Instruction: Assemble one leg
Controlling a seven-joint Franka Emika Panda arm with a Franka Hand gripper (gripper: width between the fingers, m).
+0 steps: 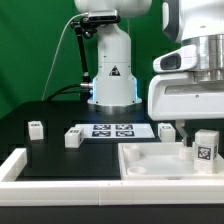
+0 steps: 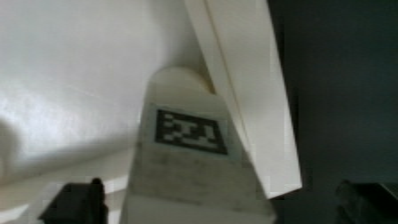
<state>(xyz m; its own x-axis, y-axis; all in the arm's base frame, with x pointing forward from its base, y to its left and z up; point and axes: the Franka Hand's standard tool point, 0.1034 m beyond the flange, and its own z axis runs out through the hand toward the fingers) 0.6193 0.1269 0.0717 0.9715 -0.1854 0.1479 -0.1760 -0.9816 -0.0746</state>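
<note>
The leg [image 1: 205, 150], a short white post with a square marker tag, stands upright at the right end of the large white tray-like part [image 1: 150, 162] in the exterior view. My gripper [image 1: 200, 136] hangs right over it. In the wrist view the leg [image 2: 191, 130] fills the middle, tag facing the camera, between my two dark fingertips [image 2: 75, 200]. A gap shows on each side of the leg, so the jaws are open around it. The tray's floor [image 2: 71, 80] and raised rim [image 2: 240, 60] lie behind the leg.
Three more small white posts stand on the black table: one at the exterior view's left [image 1: 36, 128], one beside the marker board [image 1: 72, 138], one behind the tray [image 1: 166, 130]. The marker board [image 1: 112, 129] lies in front of the robot base [image 1: 112, 75]. A white wall [image 1: 12, 165] borders the left.
</note>
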